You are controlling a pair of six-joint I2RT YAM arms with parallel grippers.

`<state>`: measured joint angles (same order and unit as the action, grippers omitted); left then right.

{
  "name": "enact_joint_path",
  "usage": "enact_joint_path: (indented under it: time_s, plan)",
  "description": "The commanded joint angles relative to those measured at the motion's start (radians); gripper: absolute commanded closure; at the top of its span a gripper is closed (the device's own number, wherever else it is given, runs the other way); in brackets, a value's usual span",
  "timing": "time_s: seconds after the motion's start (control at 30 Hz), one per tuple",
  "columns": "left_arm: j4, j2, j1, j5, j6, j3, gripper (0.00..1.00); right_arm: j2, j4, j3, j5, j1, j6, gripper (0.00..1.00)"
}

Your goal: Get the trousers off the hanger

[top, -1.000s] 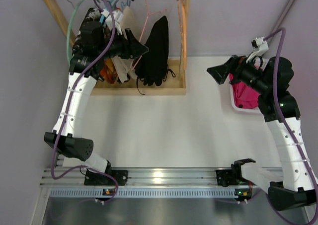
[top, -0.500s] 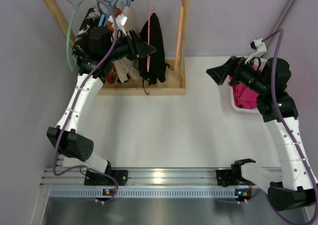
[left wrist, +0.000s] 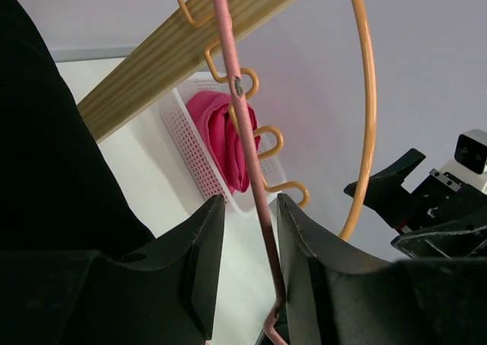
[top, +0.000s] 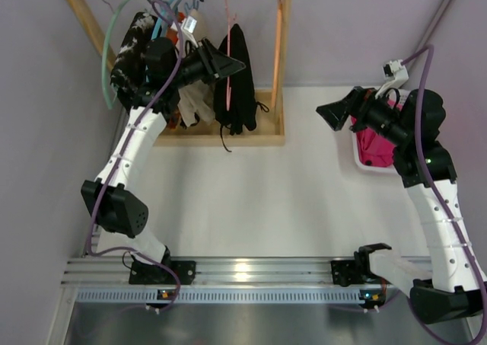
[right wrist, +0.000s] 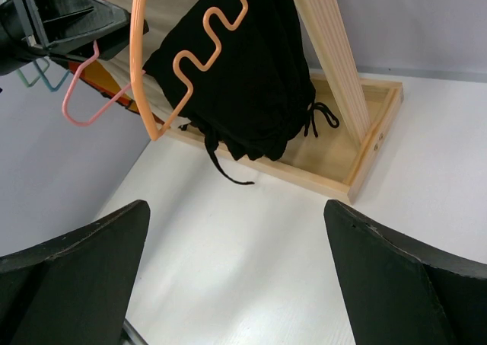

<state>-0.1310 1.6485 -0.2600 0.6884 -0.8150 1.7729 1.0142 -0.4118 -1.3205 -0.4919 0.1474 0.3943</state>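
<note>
Found black cloth trousers (top: 237, 82) draped over a thin pink wire hanger (left wrist: 247, 132) on the wooden clothes rack (top: 221, 139), thin drawstrings (right wrist: 228, 170) dangling below the fold; not yet off. Judged to hang from the pink wire and not from the orange wavy-barred hanger (right wrist: 138, 55) just beside it, though the bar was hidden by cloth. Logged the second pair, bright magenta folded trousers (left wrist: 224, 135), lying in the white perforated plastic basket (left wrist: 190, 151) at the table's right side, well apart from the rack. That half judged done.

Found left gripper (left wrist: 249, 204) raised to the rack beside the black cloth, pink wire passing between the fingers (left wrist: 202, 261). Fingers a narrow gap apart, not clamped. Wire against or very near one pad, clear daylight on the other side. Probably placed so to catch and steady the hanger against swinging during the pull-off. No cloth in the grip.

Noted right gripper (right wrist: 236, 208) hovering over the table near the basket, pointed at the rack. Fingers spread wide, holding and touching nothing. Likely kept spread and aimed that way for a reach to the hanging fold.
</note>
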Motion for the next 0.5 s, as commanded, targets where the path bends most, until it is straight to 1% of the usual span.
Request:
enact_joint_path:
  time_s: [0.0, 0.07, 0.17, 0.23, 0.27, 0.33, 0.37, 0.4, 0.47]
  plan:
    - [0.105, 0.013, -0.007, 0.019, -0.049, 0.037, 0.60, -0.026, 0.044, 0.010, -0.007, -0.017, -0.005, 0.01]
    - [0.117, 0.019, -0.008, 0.022, -0.067, 0.033, 0.64, -0.026, 0.045, 0.012, -0.007, -0.019, -0.006, 0.01]
    - [0.189, 0.019, -0.008, 0.043, -0.110, 0.016, 0.70, -0.026, 0.044, 0.012, -0.010, -0.020, -0.006, 0.01]
    - [0.260, 0.013, -0.007, 0.062, -0.133, -0.006, 0.76, -0.028, 0.045, 0.014, -0.011, -0.020, -0.006, 0.01]
    - [0.275, 0.007, -0.008, 0.063, -0.150, -0.007, 0.81, -0.026, 0.045, 0.014, -0.013, -0.022, -0.006, 0.01]
    - [0.318, 0.004, -0.008, 0.071, -0.162, -0.004, 0.89, -0.028, 0.048, 0.018, -0.013, -0.022, -0.008, 0.01]
    - [0.329, 0.004, -0.008, 0.069, -0.174, -0.003, 0.95, -0.029, 0.050, 0.021, -0.014, -0.022, -0.006, 0.01]
    - [0.341, 0.005, -0.008, 0.071, -0.182, 0.000, 0.99, -0.028, 0.053, 0.021, -0.020, -0.023, -0.005, 0.01]
    - [0.378, 0.008, -0.007, 0.075, -0.211, 0.013, 1.00, -0.026, 0.060, 0.024, -0.022, -0.022, -0.002, 0.01]
